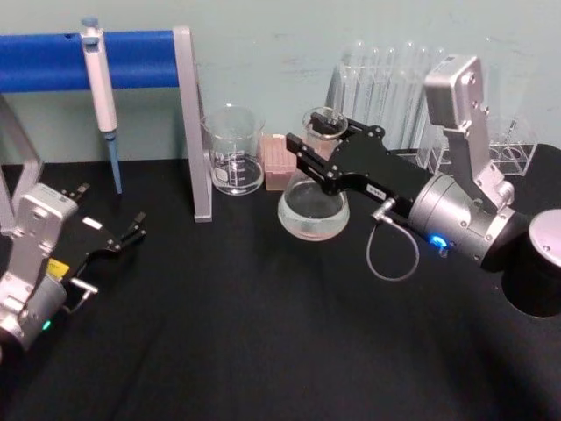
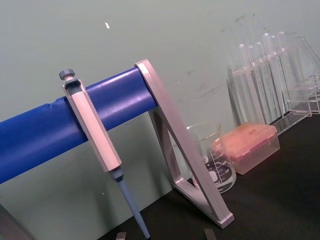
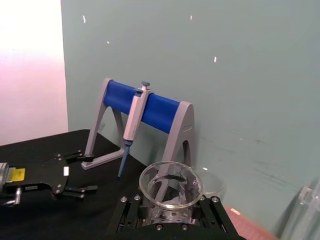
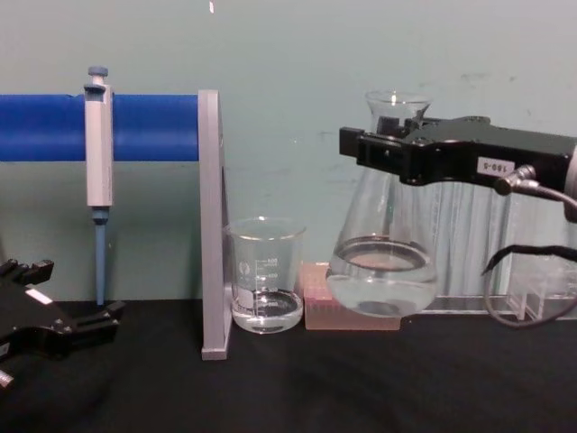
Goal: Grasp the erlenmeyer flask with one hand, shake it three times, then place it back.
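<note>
flask (image 3: 170, 192) neck clamped between black fingers (image 3: 127, 217), pipette (image 3: 133, 117) on blue stand (image 3: 165, 112)

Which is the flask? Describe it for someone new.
Start at the blue pipette stand; right of its post stands a beaker, then the flask, gripped at the neck by the right gripper. Unlike the straight beaker, it is conical with a narrow neck.

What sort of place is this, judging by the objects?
Probably a laboratory bench: the right gripper grips an erlenmeyer flask, beside a glass beaker, a pipette hanging on a blue stand, and test tubes; the left gripper is parked at the table's left.
</note>
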